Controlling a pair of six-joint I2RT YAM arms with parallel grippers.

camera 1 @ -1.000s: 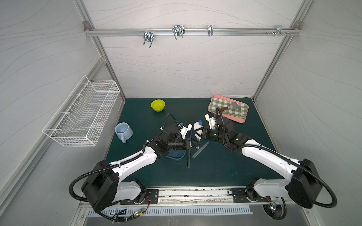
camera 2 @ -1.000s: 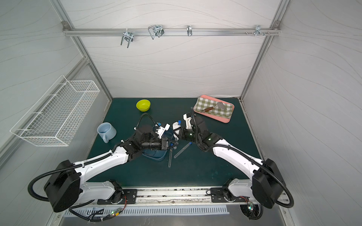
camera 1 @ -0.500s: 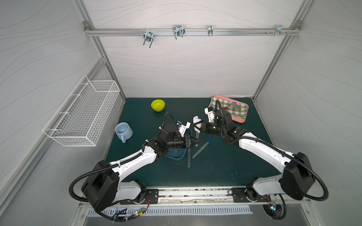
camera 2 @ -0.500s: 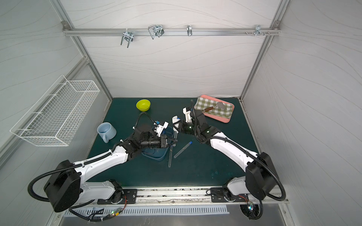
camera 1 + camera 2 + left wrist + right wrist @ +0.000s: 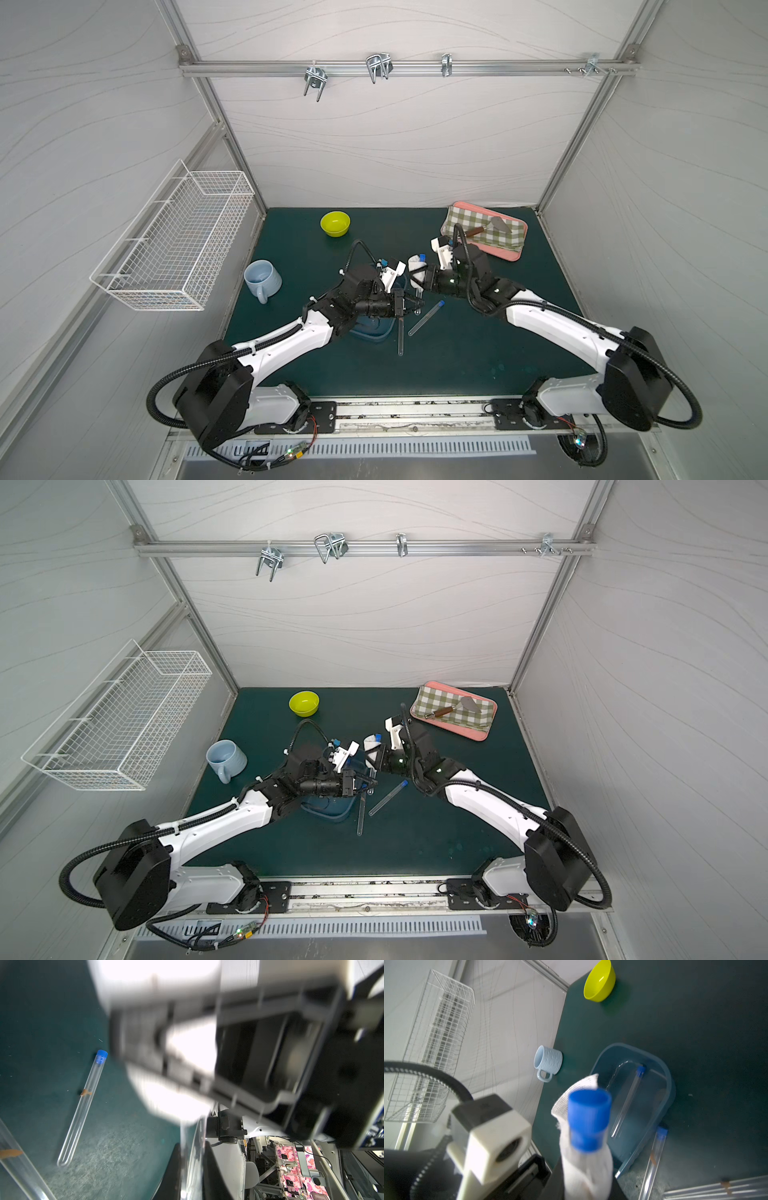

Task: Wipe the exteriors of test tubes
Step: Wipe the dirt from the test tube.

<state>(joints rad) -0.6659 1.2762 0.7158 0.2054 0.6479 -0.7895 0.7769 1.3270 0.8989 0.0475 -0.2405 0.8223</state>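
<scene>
Test tubes (image 5: 82,1109) clear glossy w/ blue plastic caps, cloth (image 5: 585,1169) white woven gauze, desk (image 5: 457,365) matt green, scuffed, bin (image 5: 654,1088) translucent plastic.

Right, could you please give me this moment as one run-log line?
left end effector: shut on held tube | right end effector: shut on cloth around it | mat: two tubes | tub: one tube

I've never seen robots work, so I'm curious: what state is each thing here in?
Held tube: capped, lifted, wrapped in cloth.
Cloth: round held tube.
Left gripper: shut on held tube.
Right gripper: shut on cloth.
Bin: upright, one tube inside.
Bin tube: capped, lying in bin.
Loose tube: capped, lying on mat.
Tube by bin: capped, lying down.
Mug: upright, empty.
Bowl: upright, empty.
</scene>
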